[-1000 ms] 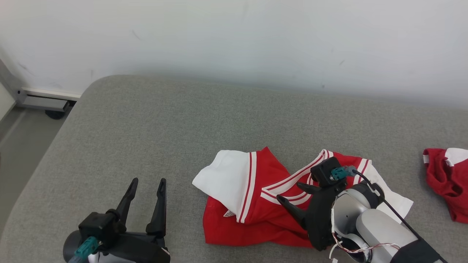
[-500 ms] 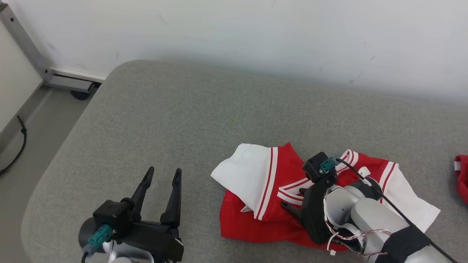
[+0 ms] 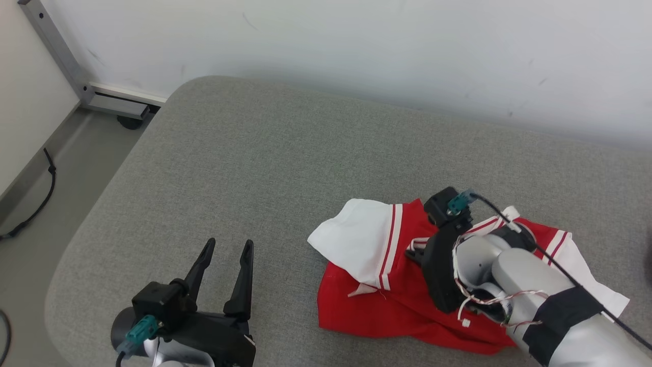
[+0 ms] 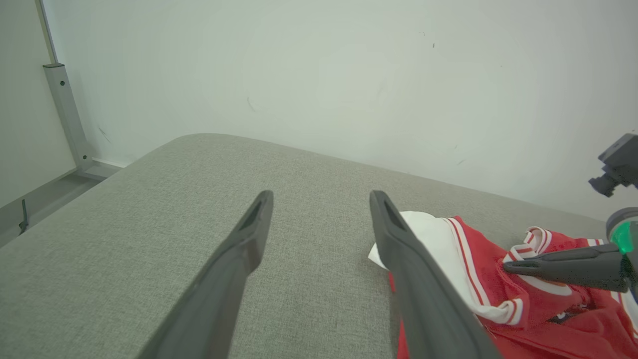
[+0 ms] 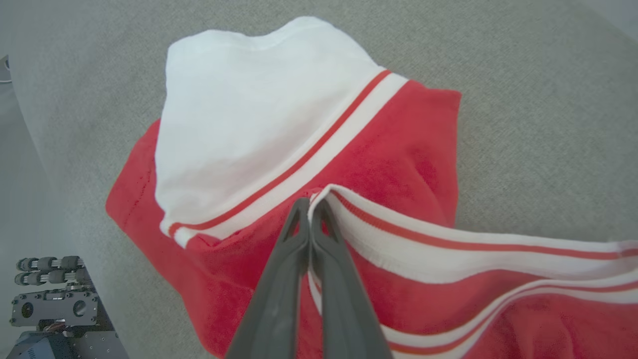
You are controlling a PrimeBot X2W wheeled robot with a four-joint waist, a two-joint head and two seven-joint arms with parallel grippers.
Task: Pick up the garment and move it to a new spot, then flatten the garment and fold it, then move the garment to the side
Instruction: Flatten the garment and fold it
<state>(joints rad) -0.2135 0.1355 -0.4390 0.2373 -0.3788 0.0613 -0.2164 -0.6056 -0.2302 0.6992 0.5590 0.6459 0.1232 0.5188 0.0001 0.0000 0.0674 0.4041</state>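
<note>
Jersey (image 3: 377, 306), red with white sleeves and striped trim: lies rumpled on the grey fabric-covered surface (image 3: 254, 168), toward its near right part in the head view. One white sleeve (image 3: 351, 239) flopped across the red body, pointing left. Hem side nearest the robot, red cloth creased and bunched.

Right end effector (image 5: 310, 204): fingers pressed together, pinching the edge of the white, red-striped neck band (image 5: 398, 244) just where it meets the red cloth beside the sleeve. Reaches in over the jersey from the right; pale forearm (image 3: 560, 331) with a black wrap and loose wires covers part of the garment in the head view. Seen from the left wrist as dark closed fingers laid across the band.

Left end effector (image 3: 229, 244): fingers spread wide, nothing between them. Sits at the near left of the surface, well apart from the jersey, tips pointing toward the pale wall (image 3: 356, 51).

Past the surface's left edge: grey floor (image 3: 30, 214), a black cable (image 3: 43, 193) lying on it, and a metal post (image 3: 51, 46) slanting up the wall.
</note>
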